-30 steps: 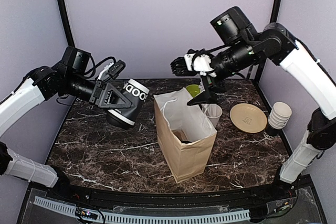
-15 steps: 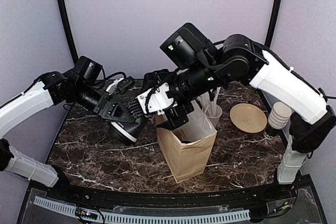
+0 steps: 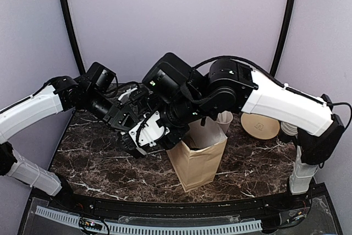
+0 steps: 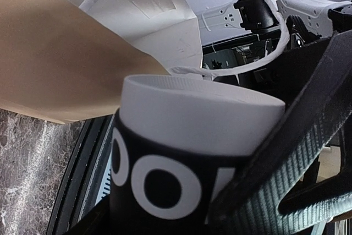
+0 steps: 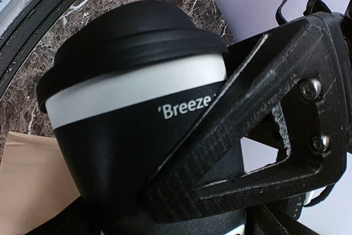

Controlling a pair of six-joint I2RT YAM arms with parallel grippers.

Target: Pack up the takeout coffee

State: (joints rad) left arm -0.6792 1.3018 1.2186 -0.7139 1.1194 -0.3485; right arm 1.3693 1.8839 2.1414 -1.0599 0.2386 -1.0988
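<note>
The takeout coffee (image 5: 126, 114), a black cup with a white band, black lid and the word 'Breeze', hangs tilted above the table, left of the brown paper bag (image 3: 201, 160). My left gripper (image 3: 129, 119) is shut on it near its white base (image 4: 192, 114). My right gripper (image 3: 149, 136) has reached across and sits around the same cup just below the lid. One of its fingers (image 5: 231, 125) lies along the cup's side and the other is hidden. In the top view the cup is mostly hidden between the two grippers.
The open bag (image 4: 60, 59) with white cord handles stands mid-table, right beside the cup. Behind it are a white cup (image 3: 224, 120) and a tan plate (image 3: 259, 124). The right arm spans over the bag's mouth.
My right arm swung from behind the bag leftward and down onto the cup, its jaws narrowing a little. My left gripper carried the cup slightly lower and nearer the bag.
</note>
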